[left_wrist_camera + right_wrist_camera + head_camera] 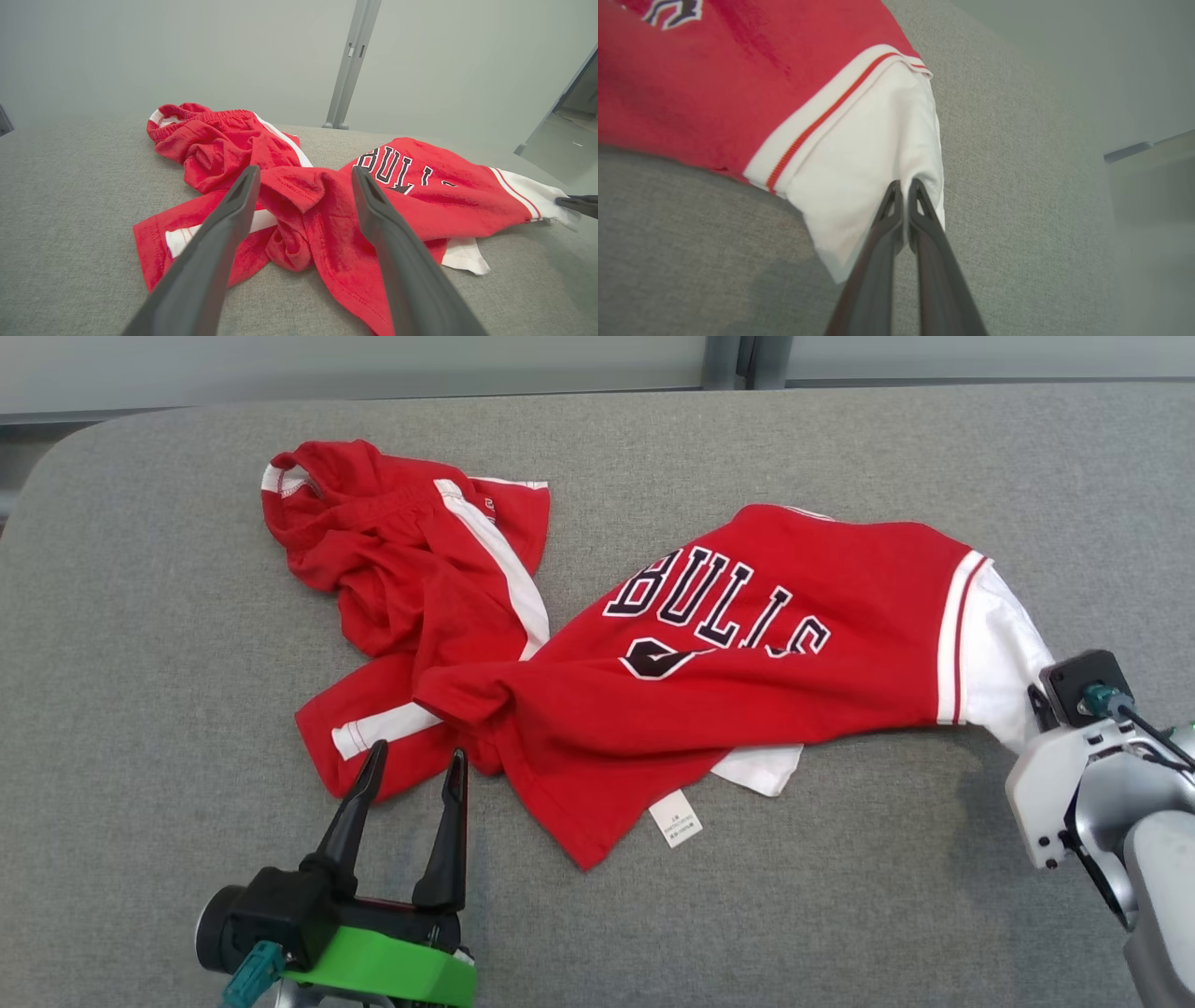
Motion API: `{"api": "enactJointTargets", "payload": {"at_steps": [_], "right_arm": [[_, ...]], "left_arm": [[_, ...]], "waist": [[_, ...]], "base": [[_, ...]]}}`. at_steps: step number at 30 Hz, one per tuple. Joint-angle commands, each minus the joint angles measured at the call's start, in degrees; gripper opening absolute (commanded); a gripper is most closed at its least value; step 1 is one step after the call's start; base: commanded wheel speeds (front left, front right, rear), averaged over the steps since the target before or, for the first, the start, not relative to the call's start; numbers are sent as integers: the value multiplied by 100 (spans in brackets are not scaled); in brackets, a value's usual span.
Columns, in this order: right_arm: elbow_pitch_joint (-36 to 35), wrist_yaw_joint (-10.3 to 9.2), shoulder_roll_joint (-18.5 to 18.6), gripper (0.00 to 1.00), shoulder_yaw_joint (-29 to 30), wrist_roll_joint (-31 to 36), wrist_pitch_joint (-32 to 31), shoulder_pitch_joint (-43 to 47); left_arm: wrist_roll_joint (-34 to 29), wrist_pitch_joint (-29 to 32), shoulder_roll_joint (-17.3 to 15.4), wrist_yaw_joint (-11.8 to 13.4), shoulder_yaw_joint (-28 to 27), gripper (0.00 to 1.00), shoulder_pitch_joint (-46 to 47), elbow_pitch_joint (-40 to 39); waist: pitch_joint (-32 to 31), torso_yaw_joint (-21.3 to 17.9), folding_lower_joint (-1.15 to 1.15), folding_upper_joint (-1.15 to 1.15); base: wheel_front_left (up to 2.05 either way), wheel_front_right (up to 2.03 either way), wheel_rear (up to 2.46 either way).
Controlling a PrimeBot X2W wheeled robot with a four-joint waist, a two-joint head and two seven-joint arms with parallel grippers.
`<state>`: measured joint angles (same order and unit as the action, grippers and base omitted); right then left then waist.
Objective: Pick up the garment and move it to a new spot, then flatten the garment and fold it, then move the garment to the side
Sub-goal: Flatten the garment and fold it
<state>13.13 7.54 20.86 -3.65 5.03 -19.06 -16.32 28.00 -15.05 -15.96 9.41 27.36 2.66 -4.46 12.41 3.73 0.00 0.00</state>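
well, my right fingers [885, 238] pinch the jersey's [747, 709] white sleeve [859, 177], left fingers [350, 812] stand wide; light, limp cloth should sag, so i'd take the hem [560, 803] too.

matt cloth garment [794, 709], rough woven fabric surface [140, 663]
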Motion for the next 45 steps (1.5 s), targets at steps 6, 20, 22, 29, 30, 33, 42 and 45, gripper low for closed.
{"api": "enactJointTargets", "payload": {"at_steps": [6,20,22,29,30,33,42,45], "right_arm": [[-656,-9,-405,100,647,-122,185,689],[-1888,-9,-1563,100,1320,-374,2281,1680],[-1859,-9,-1648,100,1423,-409,2671,1821],[-1270,-9,-1735,100,1310,-362,3397,2176],[-1215,-9,-1739,100,1294,-379,3418,2174],[-1224,-9,-1757,100,1262,-459,3426,2103],[-972,-9,-1648,100,1176,-703,3427,2303],[-914,-9,-1641,100,1248,-740,3427,2356]], "left_arm": [[16,40,-99,-67,-23,100,-32,129],[61,44,-229,-186,-29,100,-93,362],[12,32,-252,-251,-29,100,-64,519],[18,-18,-240,-485,-159,100,11,1227],[-15,-14,-251,-502,-210,100,-2,1308],[-68,-17,-155,-559,-468,100,-38,1392],[-405,-16,272,-852,-1309,100,-294,1721],[-554,-17,401,-986,-1530,100,-348,1784]], "waist": [[-32,73,0,0],[-340,-42,0,0],[-398,-74,0,0],[-651,-88,0,0],[-662,-83,0,0],[-694,-8,0,0],[-949,406,0,0],[-1022,521,0,0]], "base": [[0,0,0],[0,0,0],[0,0,0],[0,0,0],[0,0,0],[0,0,0],[0,0,0],[0,0,0]]}}
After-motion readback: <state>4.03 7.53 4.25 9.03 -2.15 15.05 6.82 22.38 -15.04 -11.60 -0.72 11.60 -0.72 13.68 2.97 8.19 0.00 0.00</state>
